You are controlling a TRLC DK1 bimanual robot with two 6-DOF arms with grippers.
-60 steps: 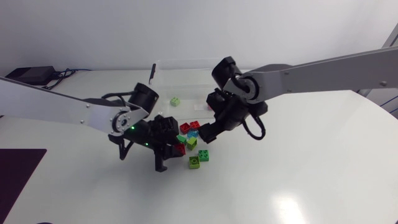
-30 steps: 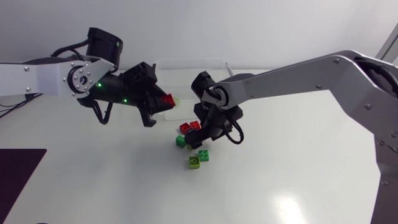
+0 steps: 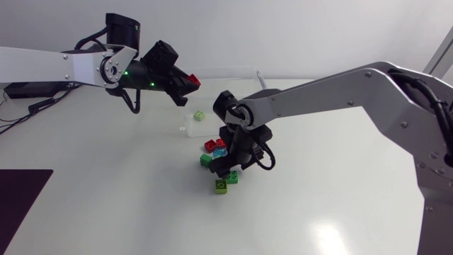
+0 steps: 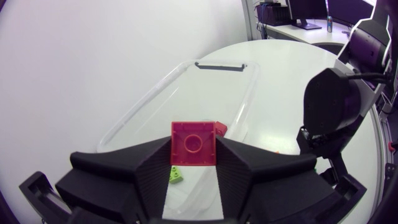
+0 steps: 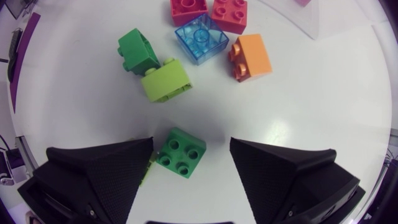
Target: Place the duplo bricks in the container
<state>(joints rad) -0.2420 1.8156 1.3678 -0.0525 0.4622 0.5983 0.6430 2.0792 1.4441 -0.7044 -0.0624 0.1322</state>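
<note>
Red brick (image 4: 193, 144), seemingly clamped, left gripper (image 4: 193, 155)

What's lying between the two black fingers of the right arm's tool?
A dark green brick, seen in the right wrist view; the open right tool straddles it without gripping.

Red brick (image 4: 193, 144) in the left claw (image 4: 194, 163) is opaque glossy plastic. Same goes for the green brick (image 5: 181, 153), while the blue brick (image 5: 201, 38) is see-through plastic. Both claws are matt black, and the right claw (image 5: 191, 152) has a fine grainy texture on its fingers (image 5: 106, 174); arm links (image 3: 318, 95) look satin silver-grey, joints (image 3: 230, 106) matt black. Container (image 4: 247, 99) is clear, smooth, shiny plastic; worktop (image 3: 340, 198) is smooth white with soft glare patches.
</note>
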